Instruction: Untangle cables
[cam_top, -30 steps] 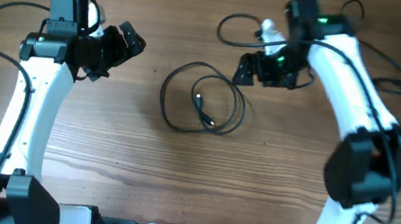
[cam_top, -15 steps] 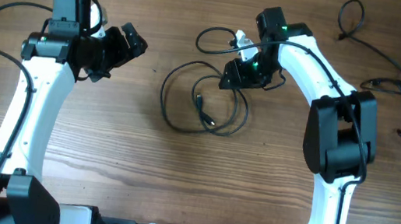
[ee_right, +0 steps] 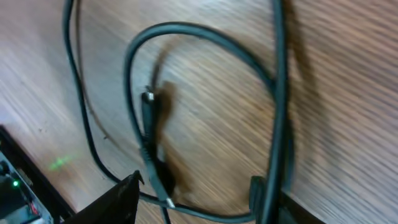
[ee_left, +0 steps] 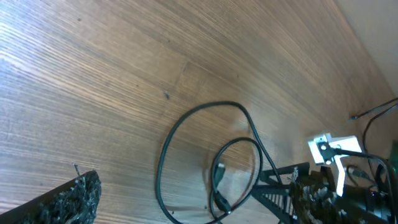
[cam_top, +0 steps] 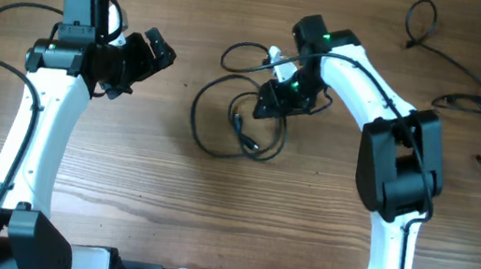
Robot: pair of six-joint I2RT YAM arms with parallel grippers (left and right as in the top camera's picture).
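- The right hand point(ee_right: 193, 194) hangs low over the right edge of the coiled cables point(ee_left: 205, 107). Its fingers stand apart with one strand crossing between them, and nothing is clamped. The wrist view is blurred, so whether the cord brushes the right finger cannot be told.
- If the hand closes here it may catch two strands at once, since the loops overlap just under it. Pulling would then tighten the coil instead of opening it.
- The plug end point(ee_right: 149, 118) lies inside the loop. A pull on the wrong strand could drag it through and make a knot.
- The left hand point(cam_top: 148, 51) is wide apart and empty, well off to the left of the coil. With nothing pinning the cables, a one-sided tug would probably slide the whole bunch across the bench point(cam_top: 122, 174).
- More loose cords point(cam_top: 448, 98) lie far right, well apart from the coil, and a wide sweep of the right arm could snag them.
- No container shows in any view, and every cable lies bare on the bench.
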